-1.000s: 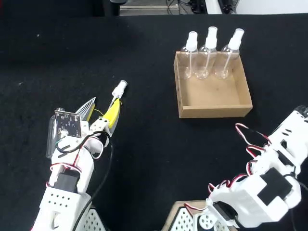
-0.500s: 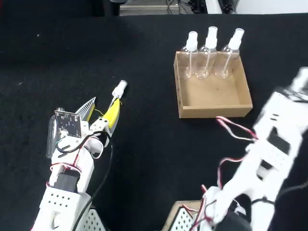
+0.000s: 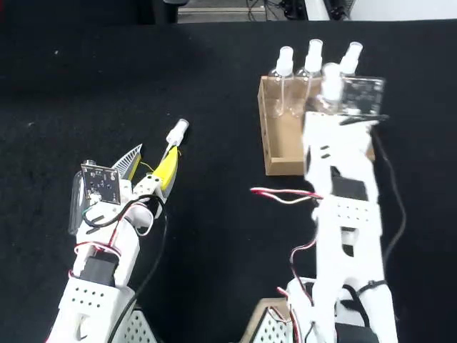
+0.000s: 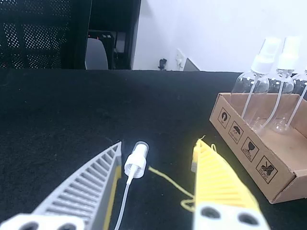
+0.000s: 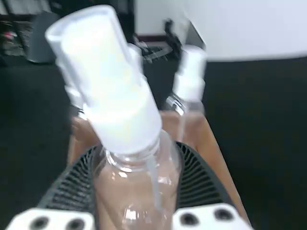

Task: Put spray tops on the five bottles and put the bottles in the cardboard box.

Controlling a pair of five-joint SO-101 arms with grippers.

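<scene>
The left arm and right arm were white plastic with black servos, red-white wires and 1 bare circuit board each. The left fingers were 1 yellow and 1 grey, ribbed; the right fingers black.

Black worktop bearing three items. A cardboard box is sitting toward the far right. A spray top with its dip tube is lying left of centre. A clear bottle is lying on its side, well left of the box.
</scene>
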